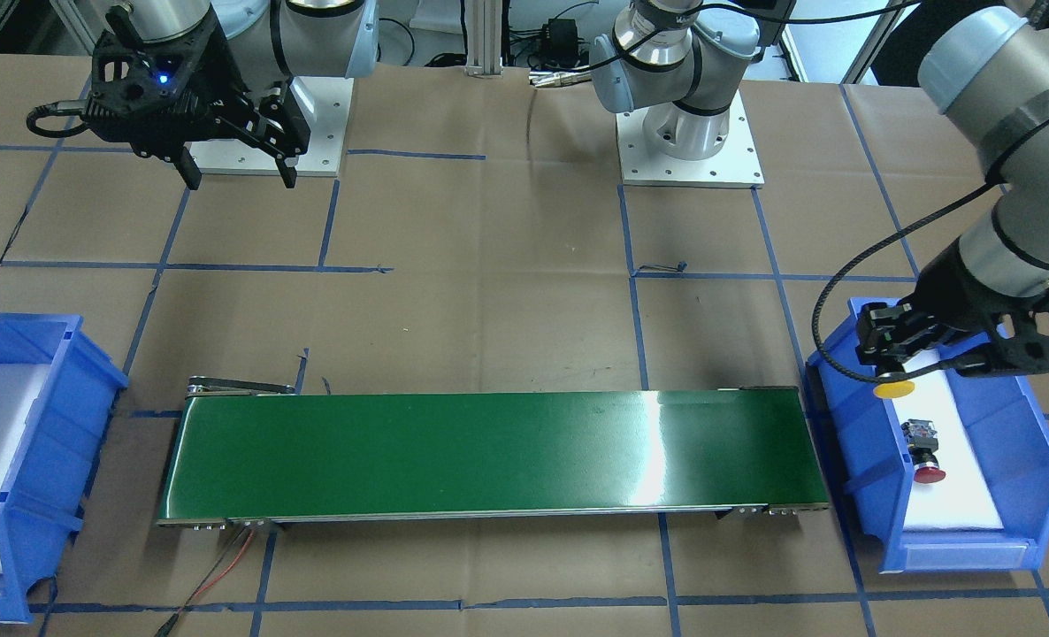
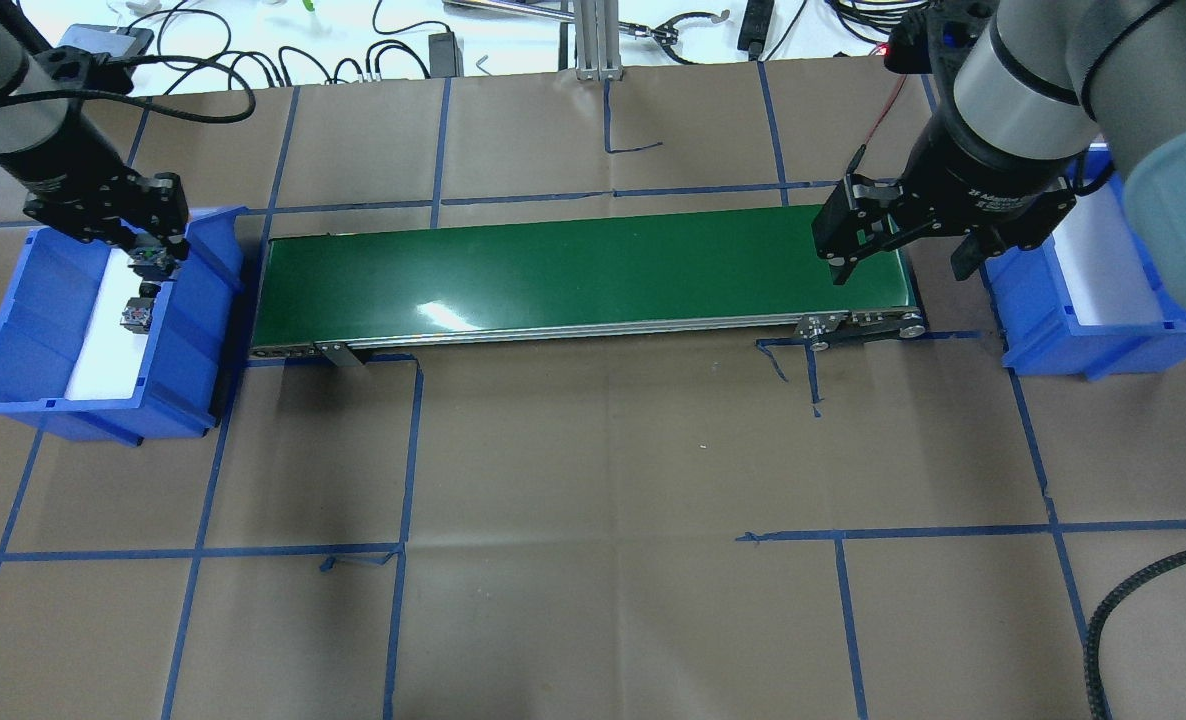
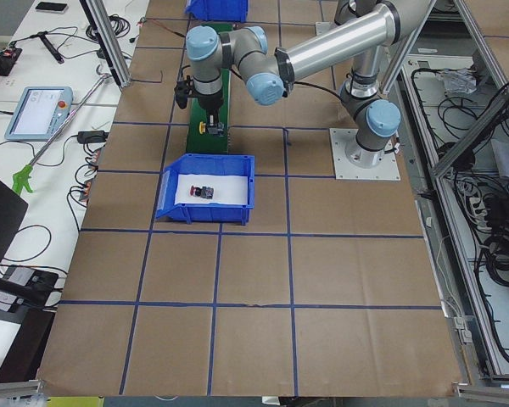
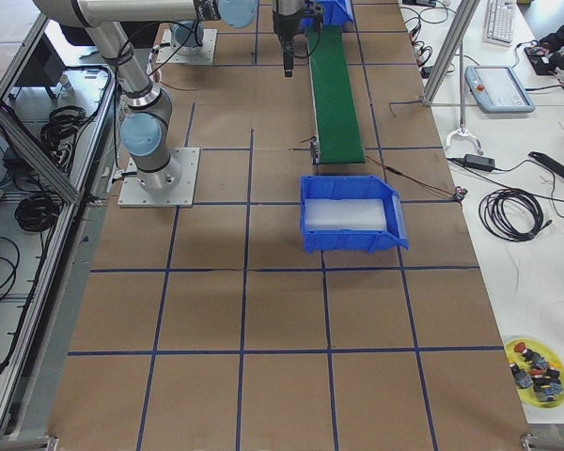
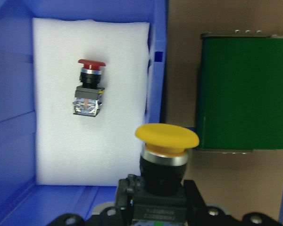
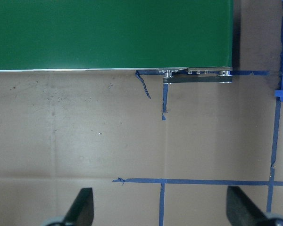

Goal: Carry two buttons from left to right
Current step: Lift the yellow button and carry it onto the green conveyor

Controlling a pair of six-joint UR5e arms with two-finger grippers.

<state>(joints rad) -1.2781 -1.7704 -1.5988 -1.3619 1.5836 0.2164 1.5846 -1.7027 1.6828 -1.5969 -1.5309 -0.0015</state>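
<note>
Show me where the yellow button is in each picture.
Front-facing: yellow button right, at the blue bin's edge.
Overhead: far left, in the left tool.
Exterior left: upper centre, above the bin.
Exterior right: too small to tell.
Left wrist: bottom centre.
Right wrist: absent.
Shared landmark: the green belt.

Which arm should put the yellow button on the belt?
Left. The left claw grips the yellow mushroom-cap push-button above the blue plastic bin beside the green conveyor belt; the right claw hangs open far away.
</note>
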